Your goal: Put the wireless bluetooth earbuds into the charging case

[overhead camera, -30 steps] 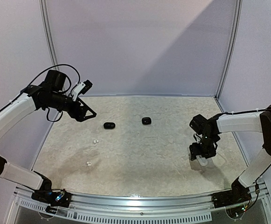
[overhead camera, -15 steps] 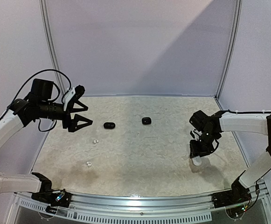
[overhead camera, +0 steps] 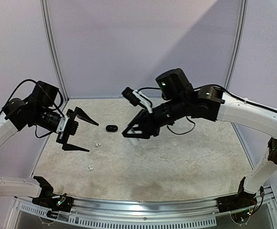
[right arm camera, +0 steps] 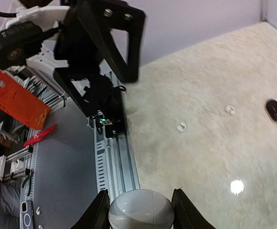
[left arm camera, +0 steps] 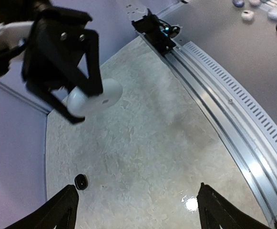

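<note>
Right pincer [overhead camera: 132,133] clamped on the white charging case [right arm camera: 140,214], held high over mid-tabletop [overhead camera: 186,162]; my guess is it is being brought toward the loose pieces. Left pincer [overhead camera: 91,137] spread wide, empty, raised facing the case, likely ready to assist. White earbuds [overhead camera: 97,144] lie on the left side, below and apart from the held case. Black case [overhead camera: 111,128] sits just beyond them. None seated yet.
</note>
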Tool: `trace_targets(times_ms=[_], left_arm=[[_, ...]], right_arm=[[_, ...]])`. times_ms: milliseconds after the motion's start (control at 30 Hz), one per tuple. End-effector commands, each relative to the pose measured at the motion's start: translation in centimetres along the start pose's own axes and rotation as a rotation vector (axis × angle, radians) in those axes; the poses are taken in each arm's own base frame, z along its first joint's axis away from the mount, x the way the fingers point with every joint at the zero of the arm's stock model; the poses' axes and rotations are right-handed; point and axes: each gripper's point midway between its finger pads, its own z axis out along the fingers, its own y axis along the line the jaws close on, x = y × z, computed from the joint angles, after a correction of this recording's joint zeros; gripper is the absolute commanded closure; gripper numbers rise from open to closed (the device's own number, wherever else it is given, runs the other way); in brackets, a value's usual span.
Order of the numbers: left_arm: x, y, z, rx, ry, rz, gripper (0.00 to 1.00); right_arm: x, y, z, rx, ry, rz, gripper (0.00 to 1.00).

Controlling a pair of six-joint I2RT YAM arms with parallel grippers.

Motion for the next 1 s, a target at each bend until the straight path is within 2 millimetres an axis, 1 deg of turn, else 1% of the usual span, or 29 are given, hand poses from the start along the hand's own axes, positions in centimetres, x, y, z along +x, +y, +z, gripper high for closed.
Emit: trace_targets(times_ms=[0,33,133,233,267,367,433,567,667,800,867,967], left_arm=[[-1.7,-2.4,0.1,0.103,-0.023,0.21,0.11],[-1.9,-2.7,0.1,0.117,-0.029,0.22,0.11],[-2.0,-3.5,0.1,0.15,-0.035,0.225,0.16],[-2.1,-4.3,0.2,0.173,-0.051,0.25,0.24],[-2.1,-4.5,0.4,0.182,-0.059,0.252,0.27],[-2.0,-5.0,1.0,0.201,-0.073,0.27,0.28],[-1.9,-4.6,1.2,0.189,-0.077,0.293,0.28],[-2.6,-3.6,1.4,0.163,-0.101,0.324,0.27],[-2.8,-3.5,1.5,0.167,-0.115,0.327,0.27],[-2.5,-3.5,2.2,0.183,-0.114,0.327,0.27],[-2.4,-3.2,2.7,0.18,-0.111,0.324,0.3],[-2.6,-3.0,3.0,0.185,-0.11,0.324,0.39]], right_arm=[[0.7,3.4,4.7,-0.162,0.118,-0.137,0.83],[1.1,3.7,5.8,-0.179,0.137,-0.145,0.83],[1.0,4.8,7.2,-0.207,0.126,-0.168,0.84],[0.4,5.7,8.0,-0.243,0.079,-0.16,0.84],[-0.1,6.0,8.1,-0.253,0.052,-0.162,0.85],[-0.4,6.5,8.6,-0.271,0.029,-0.162,0.85],[-0.5,6.7,8.8,-0.281,0.025,-0.164,0.85],[-0.4,6.8,9.3,-0.282,0.024,-0.165,0.86],[-0.6,6.9,9.5,-0.284,0.015,-0.17,0.86],[-1.0,7.0,9.5,-0.283,0.012,-0.182,0.87],[-0.9,6.9,9.8,-0.285,0.021,-0.187,0.87],[-0.6,6.8,10.0,-0.288,0.027,-0.187,0.87]])
